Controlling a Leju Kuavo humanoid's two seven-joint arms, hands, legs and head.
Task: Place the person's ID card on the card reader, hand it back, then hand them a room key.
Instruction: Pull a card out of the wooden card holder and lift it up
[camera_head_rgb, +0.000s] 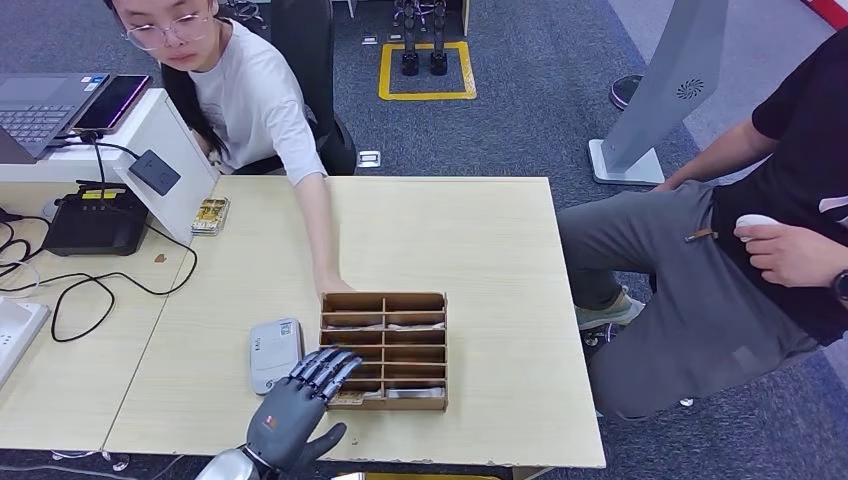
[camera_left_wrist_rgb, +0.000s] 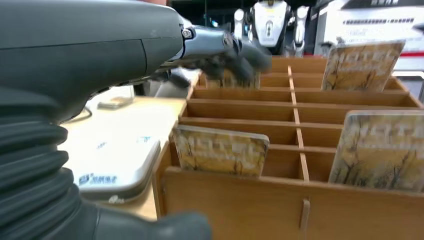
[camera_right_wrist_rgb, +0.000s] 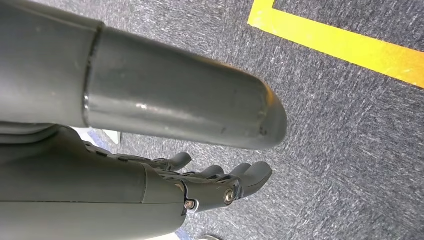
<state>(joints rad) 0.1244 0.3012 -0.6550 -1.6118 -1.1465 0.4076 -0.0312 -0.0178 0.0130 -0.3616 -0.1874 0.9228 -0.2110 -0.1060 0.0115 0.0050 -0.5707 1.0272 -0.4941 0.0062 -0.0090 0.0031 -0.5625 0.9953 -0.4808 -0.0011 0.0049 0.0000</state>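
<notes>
On the pale tabletop (camera_head_rgb: 470, 240), the wooden rack (camera_head_rgb: 385, 350) holds room key cards (camera_left_wrist_rgb: 220, 150) upright in slots: thin, stiff, light, slick, best pinched at the top edge. The left hand (camera_head_rgb: 300, 400), open and empty, reaches over the rack's seven o'clock corner. The card reader (camera_head_rgb: 274, 352) lies just beside, at nine o'clock; a person's hand (camera_head_rgb: 333, 285) touches the far rim at eleven. The right hand (camera_right_wrist_rgb: 220, 182) hangs open.

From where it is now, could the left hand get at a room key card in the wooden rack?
Probably yes: the left hand is already at the wooden rack's near-left corner, its fingers over the open-topped slots, where cards stand upright.
</notes>
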